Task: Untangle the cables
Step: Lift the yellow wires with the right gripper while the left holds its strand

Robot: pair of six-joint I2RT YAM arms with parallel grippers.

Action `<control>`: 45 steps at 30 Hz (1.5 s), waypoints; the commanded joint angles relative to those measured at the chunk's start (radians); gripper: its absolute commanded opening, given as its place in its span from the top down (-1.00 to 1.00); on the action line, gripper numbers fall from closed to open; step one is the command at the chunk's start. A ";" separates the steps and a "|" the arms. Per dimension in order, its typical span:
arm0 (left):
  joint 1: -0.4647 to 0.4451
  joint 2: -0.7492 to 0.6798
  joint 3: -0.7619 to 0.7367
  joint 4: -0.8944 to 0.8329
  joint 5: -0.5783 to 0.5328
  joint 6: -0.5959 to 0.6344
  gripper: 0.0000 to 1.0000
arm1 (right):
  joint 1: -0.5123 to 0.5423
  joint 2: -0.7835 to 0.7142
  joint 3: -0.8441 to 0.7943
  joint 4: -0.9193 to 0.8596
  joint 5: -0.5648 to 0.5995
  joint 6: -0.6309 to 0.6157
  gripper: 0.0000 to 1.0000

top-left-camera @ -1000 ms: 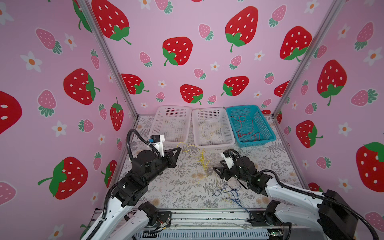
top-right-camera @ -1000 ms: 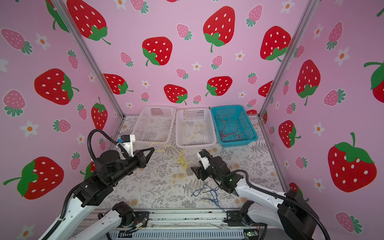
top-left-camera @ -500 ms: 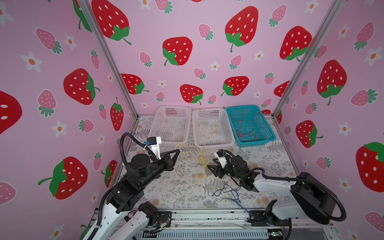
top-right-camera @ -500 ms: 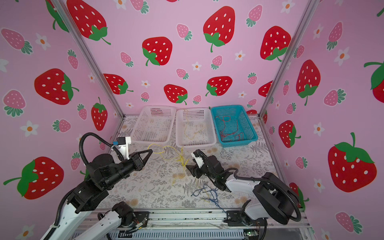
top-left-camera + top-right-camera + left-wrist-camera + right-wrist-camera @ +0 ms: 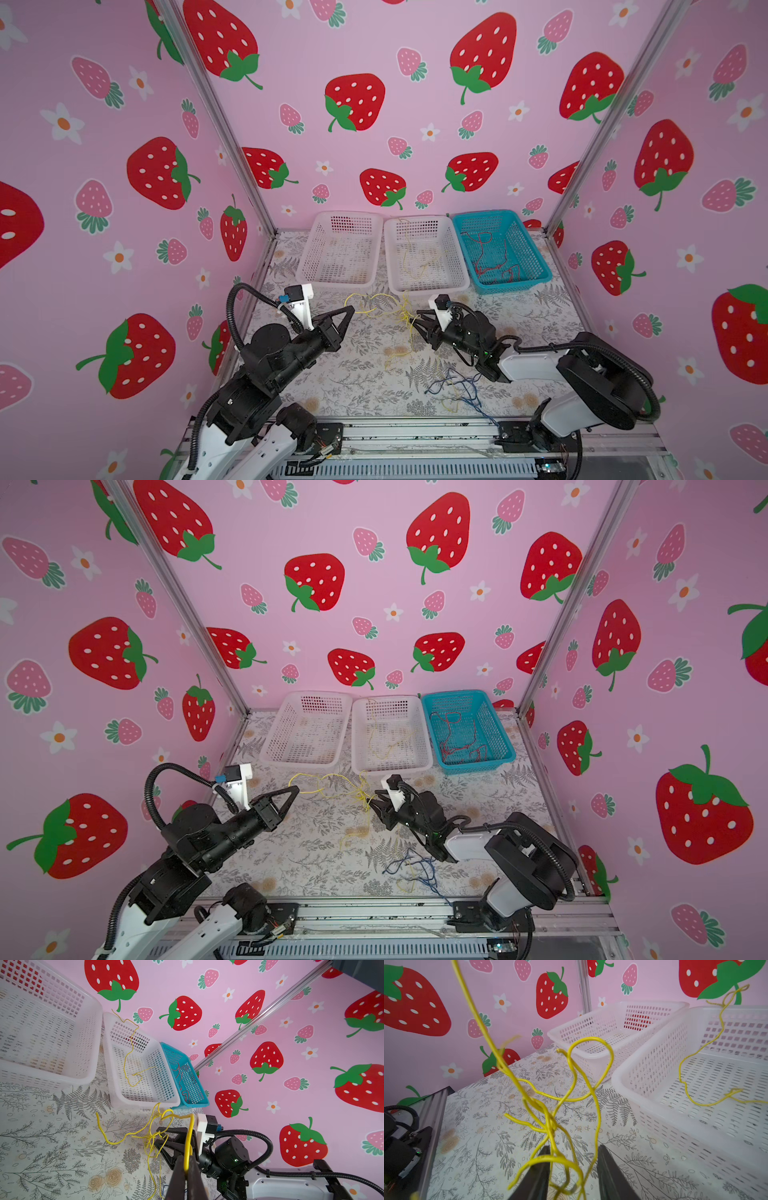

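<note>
The blue basket [image 5: 514,286] holds red cables [image 5: 482,240] — middle white basket [image 5: 428,289], yellow cable [image 5: 124,1068].

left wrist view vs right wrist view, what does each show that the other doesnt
Only left wrist: the blue basket with a red cable, and the left gripper shut on a strand of the yellow tangle. Only right wrist: the back-left corner post. Both: the tangle, the right gripper, jaws open at it, the empty white basket, the middle white basket holding a yellow cable.
</note>
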 commanded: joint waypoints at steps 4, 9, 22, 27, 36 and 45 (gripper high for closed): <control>0.005 -0.004 -0.013 0.028 -0.017 -0.021 1.00 | 0.000 -0.032 -0.021 0.102 -0.024 0.013 0.66; 0.006 0.019 0.031 -0.129 -0.127 0.022 1.00 | 0.007 -0.141 -0.028 -0.013 -0.032 -0.015 0.97; 0.139 0.219 0.148 -0.344 -0.087 0.143 0.05 | 0.026 -0.384 0.086 -0.506 -0.081 -0.157 1.00; 0.143 0.261 0.199 -0.299 0.107 0.153 -0.25 | 0.032 -0.378 0.125 -0.601 0.005 -0.190 1.00; 0.142 0.323 0.398 -0.427 0.244 0.372 -0.51 | 0.067 -0.343 0.172 -0.704 0.239 -0.237 1.00; 0.141 0.348 0.540 -0.629 -0.009 0.594 -0.55 | 0.079 -0.338 0.180 -0.738 0.307 -0.240 1.00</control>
